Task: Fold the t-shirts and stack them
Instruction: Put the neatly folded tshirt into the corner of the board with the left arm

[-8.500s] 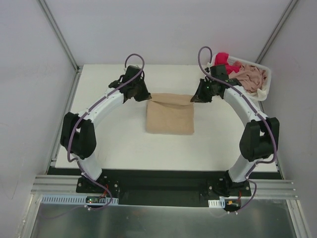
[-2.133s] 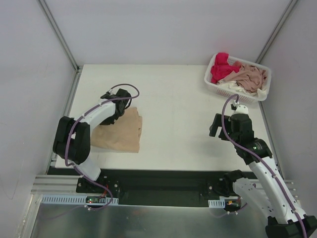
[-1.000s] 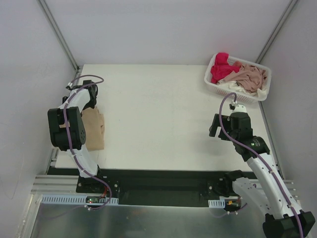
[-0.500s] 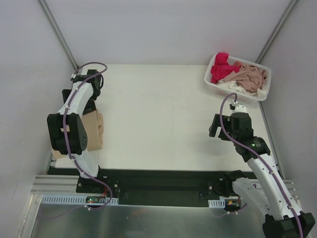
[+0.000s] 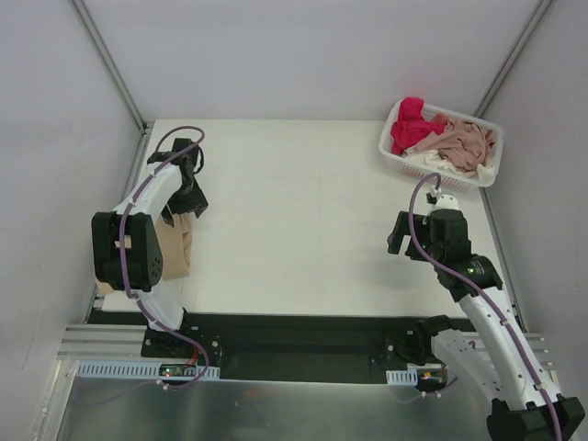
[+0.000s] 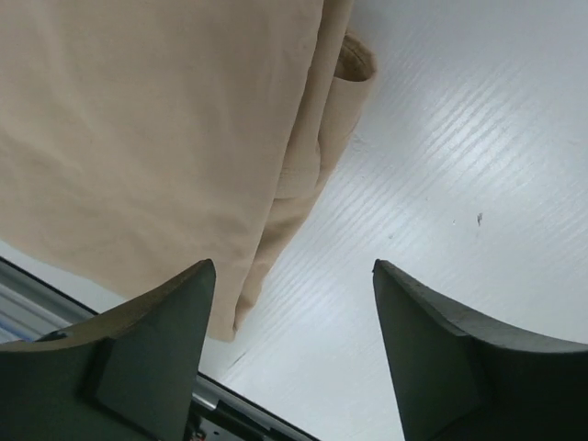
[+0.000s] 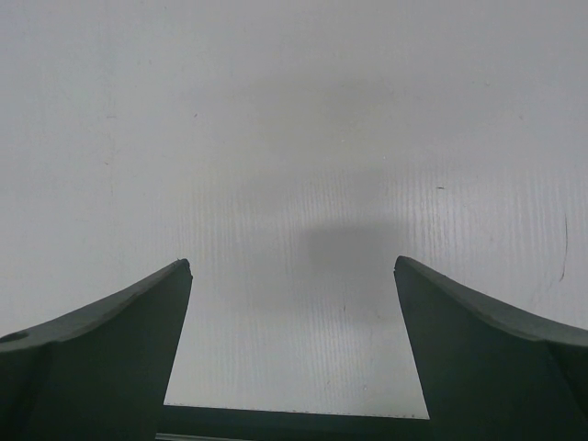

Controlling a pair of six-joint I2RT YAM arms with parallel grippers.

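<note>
A tan-beige t-shirt [image 5: 175, 246] lies folded at the table's left edge, partly under my left arm. In the left wrist view its folded side [image 6: 138, 138] fills the upper left. My left gripper [image 5: 191, 204] hangs just past the shirt's far right corner, and in its own view the left gripper [image 6: 292, 268] stands open over bare table, holding nothing. More t-shirts sit heaped in the basket: a red-pink one [image 5: 409, 125], a dusty pink one [image 5: 469, 142] and a white one [image 5: 428, 161]. My right gripper [image 5: 415, 239] hovers open over bare table; the right wrist view shows the right gripper [image 7: 292, 265] empty.
The white lattice basket [image 5: 385, 145] stands at the far right corner of the white table [image 5: 303, 211]. Metal frame posts run up from both back corners. The table's near edge shows in both wrist views, close below the fingers.
The left gripper has opened and let go of the tan shirt, swung up off it and come back beside its right edge. The shirt has moved from the middle of the table to its left edge. The right arm has moved to the right side of the table.
</note>
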